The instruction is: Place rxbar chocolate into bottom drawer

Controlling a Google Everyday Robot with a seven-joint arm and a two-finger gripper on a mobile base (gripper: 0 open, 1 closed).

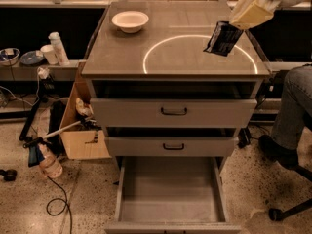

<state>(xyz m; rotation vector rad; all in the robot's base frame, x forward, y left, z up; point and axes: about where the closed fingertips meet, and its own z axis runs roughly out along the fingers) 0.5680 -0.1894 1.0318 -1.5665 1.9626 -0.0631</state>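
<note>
Pale two-finger gripper (239,23) clamped on dark flat rectangular snack-bar packet (223,38) hanging just beneath, above grey worktop (122,52); open grey metal bottom drawer (170,191) well below, leftward.

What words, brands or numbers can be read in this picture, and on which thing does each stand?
No text can be read.
rxbar chocolate, held in the gripper over the right of the cabinet top: pale print on the dark wrapper, too blurred to read.
bottom drawer, open: no marking visible.
white bowl: no marking visible.
</note>
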